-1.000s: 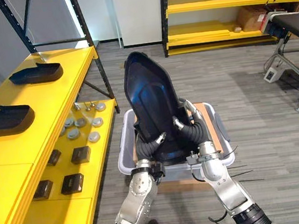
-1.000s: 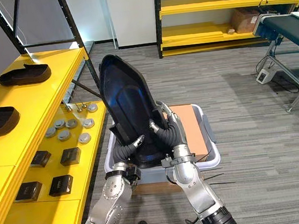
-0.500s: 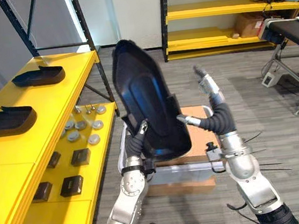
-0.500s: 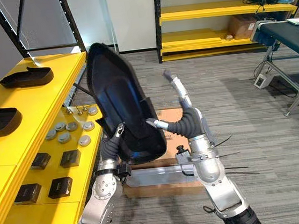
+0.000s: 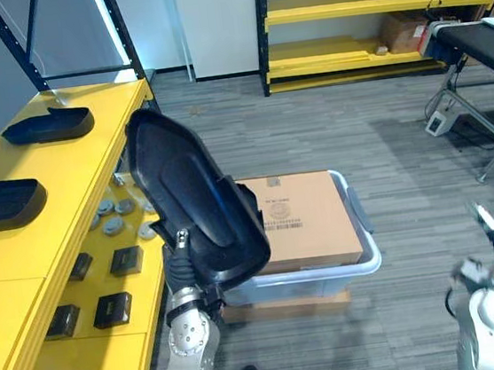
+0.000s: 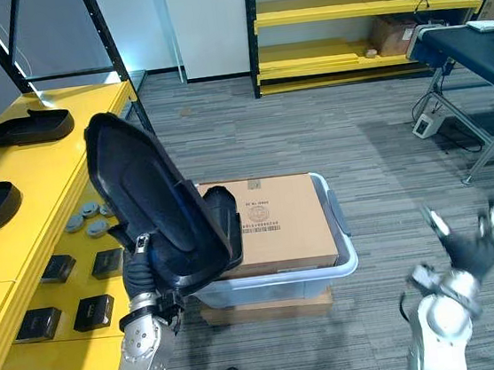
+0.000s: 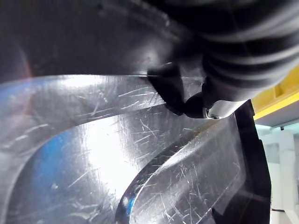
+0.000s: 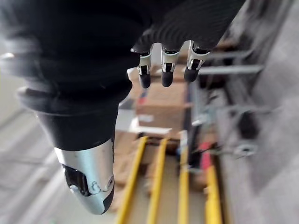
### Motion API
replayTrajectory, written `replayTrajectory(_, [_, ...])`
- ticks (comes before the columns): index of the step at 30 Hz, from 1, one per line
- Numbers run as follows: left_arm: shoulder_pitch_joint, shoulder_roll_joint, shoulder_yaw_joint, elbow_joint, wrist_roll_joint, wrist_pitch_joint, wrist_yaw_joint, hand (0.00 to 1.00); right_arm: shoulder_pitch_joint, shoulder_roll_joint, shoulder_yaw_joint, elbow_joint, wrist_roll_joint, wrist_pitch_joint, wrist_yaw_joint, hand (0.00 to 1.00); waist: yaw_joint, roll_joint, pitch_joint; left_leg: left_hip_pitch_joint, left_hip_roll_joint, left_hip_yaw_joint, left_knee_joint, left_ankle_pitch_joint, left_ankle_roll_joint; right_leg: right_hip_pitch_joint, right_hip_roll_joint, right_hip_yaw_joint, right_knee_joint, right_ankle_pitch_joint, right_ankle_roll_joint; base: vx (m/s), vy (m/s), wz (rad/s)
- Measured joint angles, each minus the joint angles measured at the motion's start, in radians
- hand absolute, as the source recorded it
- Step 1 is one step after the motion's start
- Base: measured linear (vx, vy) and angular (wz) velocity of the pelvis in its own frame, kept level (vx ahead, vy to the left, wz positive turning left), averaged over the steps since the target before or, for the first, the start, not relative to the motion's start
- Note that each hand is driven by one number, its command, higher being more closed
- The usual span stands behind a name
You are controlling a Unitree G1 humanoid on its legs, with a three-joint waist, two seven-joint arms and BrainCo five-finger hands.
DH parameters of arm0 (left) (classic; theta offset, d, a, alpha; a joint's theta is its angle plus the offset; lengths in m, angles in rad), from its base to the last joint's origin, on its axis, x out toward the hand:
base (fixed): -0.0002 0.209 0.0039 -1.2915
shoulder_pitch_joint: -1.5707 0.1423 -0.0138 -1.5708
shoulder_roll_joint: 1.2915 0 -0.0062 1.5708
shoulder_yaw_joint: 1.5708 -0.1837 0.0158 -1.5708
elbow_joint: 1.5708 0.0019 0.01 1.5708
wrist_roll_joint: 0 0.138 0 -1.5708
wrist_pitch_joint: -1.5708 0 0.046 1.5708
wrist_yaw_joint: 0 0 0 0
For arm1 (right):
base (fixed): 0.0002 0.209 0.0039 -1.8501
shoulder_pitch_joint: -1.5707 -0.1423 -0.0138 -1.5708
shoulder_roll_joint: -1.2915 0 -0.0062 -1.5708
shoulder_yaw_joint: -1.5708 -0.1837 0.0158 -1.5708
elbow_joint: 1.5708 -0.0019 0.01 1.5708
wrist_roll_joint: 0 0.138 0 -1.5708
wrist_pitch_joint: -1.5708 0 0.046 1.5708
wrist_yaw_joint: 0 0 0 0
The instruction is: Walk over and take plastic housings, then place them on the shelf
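Four housings in all: one housing (image 5: 191, 200) is held at its lower end by my left hand (image 5: 182, 266), fingers curled on it, long axis tilting up and far-left; two more housings (image 5: 47, 126) lie on the yellow shelf (image 5: 67, 170) to its left, and one on the box behind it; my right hand (image 6: 473, 248) hangs spread and empty, well right; one box (image 5: 304, 219), one bin (image 5: 368, 265).

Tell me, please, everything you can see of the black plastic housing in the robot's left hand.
The plastic housing is a long, glossy black shell with a rounded top and a raised rim; its surface shows fine scratches up close. It stands tilted, with its top leaning towards the yellow shelf, and is gripped at its lower end by the left hand.
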Motion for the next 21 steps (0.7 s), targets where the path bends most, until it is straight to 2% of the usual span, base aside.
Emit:
replayTrajectory(5, [0.005,-0.002,-0.012,0.000,-0.019,-0.012,-0.066,1.00,0.050,0.033,0.076,0.368,0.059,0.064,0.165,0.00,0.012,-0.005,0.004,0.026,0.004,0.000,0.000,-0.010,0.004,0.019,0.000,-0.005,0.048,-0.029,-0.002,0.01,-0.022,0.01])
replayTrajectory(9, [0.035,-0.004,-0.011,-0.005,-0.019,-0.012,-0.092,1.00,0.048,0.057,0.162,0.455,0.065,0.098,0.226,0.00,0.017,-0.014,0.009,0.039,0.000,0.034,0.000,-0.038,-0.003,0.015,-0.012,-0.013,0.098,-0.072,0.004,-0.03,-0.006,0.11])
replayTrajectory(11, [0.059,-0.023,-0.009,-0.012,-0.020,-0.012,-0.109,1.00,0.037,0.069,0.209,0.461,0.059,0.105,0.247,0.00,0.033,-0.015,0.025,0.034,0.002,0.049,0.004,-0.051,-0.010,0.015,-0.021,-0.035,0.127,-0.091,0.013,0.00,-0.008,0.42])
replayTrajectory(13, [0.082,-0.040,-0.009,-0.052,-0.024,-0.012,-0.114,1.00,-0.007,0.063,0.250,0.459,0.039,0.110,0.248,0.00,0.056,-0.012,0.066,-0.054,-0.002,0.034,0.121,-0.052,-0.007,-0.006,-0.027,-0.095,0.194,-0.124,0.010,-0.07,-0.018,0.96])
replayTrajectory(15, [0.090,-0.047,-0.009,-0.075,-0.038,-0.012,-0.120,1.00,-0.028,0.058,0.272,0.458,0.022,0.109,0.247,0.00,0.057,-0.011,0.078,-0.111,-0.007,0.027,0.160,-0.078,0.029,-0.018,-0.042,-0.178,0.227,-0.137,0.000,-0.04,-0.022,1.42])
replayTrajectory(16, [0.080,-0.049,-0.012,-0.077,-0.038,-0.011,-0.127,1.00,-0.033,0.061,0.276,0.457,0.008,0.107,0.247,0.00,0.056,-0.036,0.089,-0.137,-0.010,0.076,0.162,-0.127,0.099,-0.017,-0.076,-0.265,0.206,-0.136,-0.004,-0.04,-0.003,2.06])
replayTrajectory(17, [0.062,-0.054,-0.012,-0.077,-0.038,-0.013,-0.130,1.00,-0.051,0.057,0.277,0.461,-0.005,0.106,0.246,0.00,0.056,-0.039,0.107,-0.176,0.025,0.209,0.222,-0.148,0.128,-0.005,-0.095,-0.341,0.199,-0.135,-0.008,-0.01,0.001,2.03])
replayTrajectory(18, [0.060,-0.057,-0.013,-0.076,-0.040,-0.014,-0.126,1.00,-0.061,0.050,0.276,0.460,-0.012,0.106,0.246,0.00,0.059,-0.033,0.112,-0.188,0.048,0.289,0.265,-0.151,0.133,0.003,-0.099,-0.378,0.199,-0.137,-0.010,0.01,0.021,1.73])
replayTrajectory(19, [0.055,-0.058,-0.020,-0.062,-0.040,-0.014,-0.128,1.00,-0.071,0.034,0.276,0.460,-0.021,0.101,0.245,0.00,0.059,-0.018,0.112,-0.186,0.096,0.436,0.314,-0.169,0.157,0.023,-0.101,-0.441,0.200,-0.145,-0.002,0.12,0.019,1.76])
replayTrajectory(20, [0.029,-0.054,-0.030,-0.029,-0.040,-0.014,-0.128,1.00,-0.071,0.023,0.276,0.461,-0.025,0.100,0.245,0.00,0.043,-0.015,0.112,-0.168,0.118,0.561,0.313,-0.169,0.155,0.061,-0.119,-0.519,0.207,-0.156,0.015,0.15,0.029,1.85])
replayTrajectory(21, [0.014,-0.052,-0.039,-0.012,-0.041,-0.014,-0.128,1.00,-0.070,0.020,0.276,0.461,-0.026,0.100,0.245,0.00,0.039,-0.015,0.112,-0.160,0.122,0.611,0.312,-0.170,0.156,0.076,-0.126,-0.555,0.206,-0.159,0.023,0.21,0.062,1.99])
